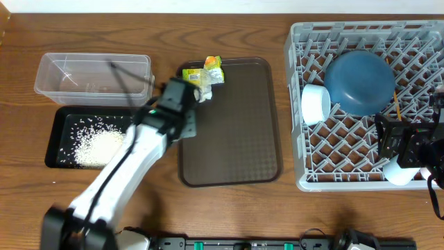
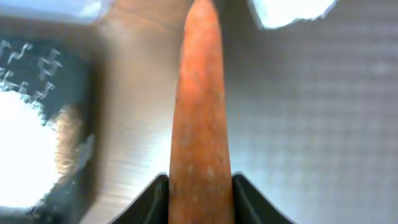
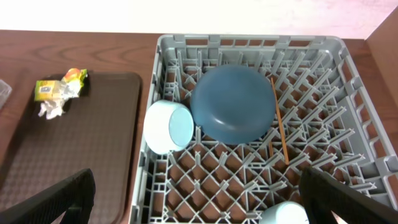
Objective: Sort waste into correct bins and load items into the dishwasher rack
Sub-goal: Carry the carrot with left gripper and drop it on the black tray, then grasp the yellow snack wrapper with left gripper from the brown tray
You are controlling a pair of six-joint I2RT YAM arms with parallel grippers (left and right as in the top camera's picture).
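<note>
Orange carrot (image 2: 200, 106), tip cropped, fills left gripper (image 2: 200, 193).

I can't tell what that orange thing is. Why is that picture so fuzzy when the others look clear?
Left wrist view: the carrot is in the gripper and the arm is moving fast, so the picture looks soft, and the rice glares into a white blob. Overhead view: sharp and evenly lit. Right wrist view: the dishwasher rack is crisp.
</note>
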